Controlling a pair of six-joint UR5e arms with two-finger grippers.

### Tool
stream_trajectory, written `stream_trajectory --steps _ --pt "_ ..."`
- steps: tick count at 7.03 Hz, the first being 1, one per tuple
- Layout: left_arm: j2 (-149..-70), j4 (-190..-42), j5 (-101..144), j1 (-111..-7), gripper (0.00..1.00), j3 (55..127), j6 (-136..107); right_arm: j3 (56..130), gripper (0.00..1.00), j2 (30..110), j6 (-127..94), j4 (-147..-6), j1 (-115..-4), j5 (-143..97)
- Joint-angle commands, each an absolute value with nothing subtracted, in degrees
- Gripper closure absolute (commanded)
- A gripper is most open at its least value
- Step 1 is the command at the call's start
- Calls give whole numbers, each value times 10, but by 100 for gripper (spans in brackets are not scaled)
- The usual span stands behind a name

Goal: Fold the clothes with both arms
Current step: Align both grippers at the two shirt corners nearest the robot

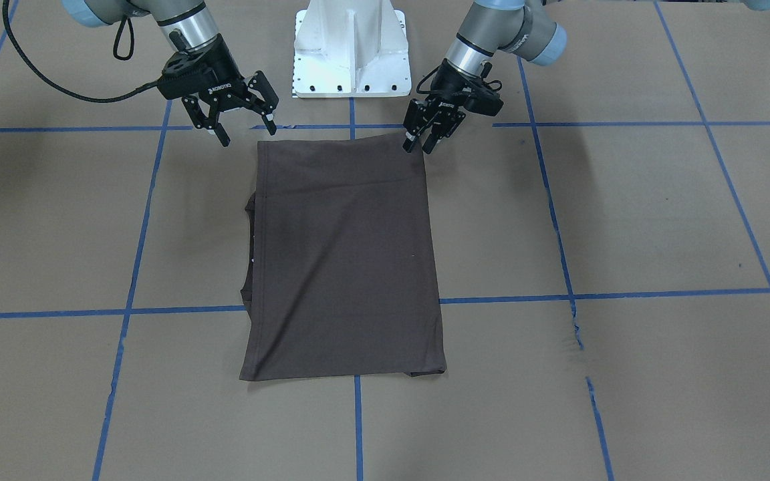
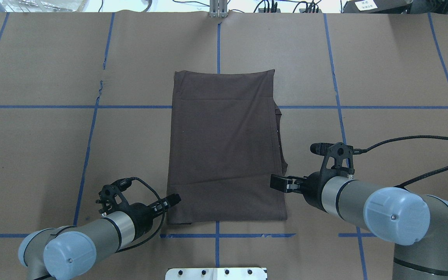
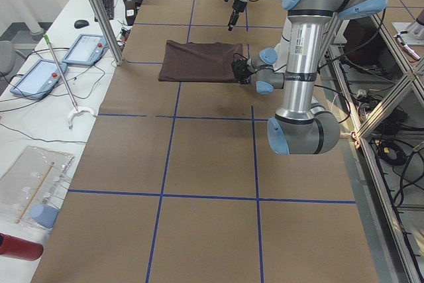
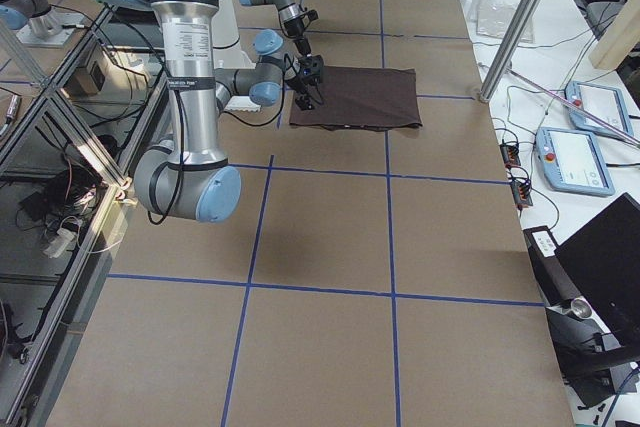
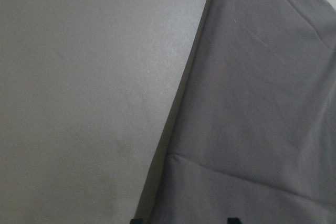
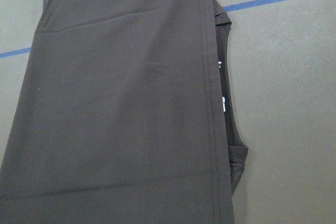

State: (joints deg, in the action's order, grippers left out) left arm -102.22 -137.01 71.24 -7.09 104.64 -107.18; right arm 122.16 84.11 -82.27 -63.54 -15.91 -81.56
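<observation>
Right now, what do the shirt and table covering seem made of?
T-shirt: thin matte knit, probably cotton jersey; limp, soft creases, stitched hem.
Table covering: likely matte brown paper; blue tape lines cross it.

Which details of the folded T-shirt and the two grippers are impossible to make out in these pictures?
- T-shirt sleeves: hidden under the folded top layer, every view.
- White labels: print too small to read, right wrist view.
- Left gripper fingers: cut off by the bottom edge, left wrist view.
- Right gripper: wholly outside the frame, right wrist view.
</observation>
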Motion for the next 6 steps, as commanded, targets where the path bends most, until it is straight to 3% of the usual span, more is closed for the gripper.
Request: stream_trajectory --steps 1,6 --pt "-1021 -1369 712 -63 38 1041 -1072 1222 0 841 -823 -635 -159 -816" --pt "-1027 -1370 712 -43 38 1042 -1074 1222 0 842 -823 -635 -160 -816"
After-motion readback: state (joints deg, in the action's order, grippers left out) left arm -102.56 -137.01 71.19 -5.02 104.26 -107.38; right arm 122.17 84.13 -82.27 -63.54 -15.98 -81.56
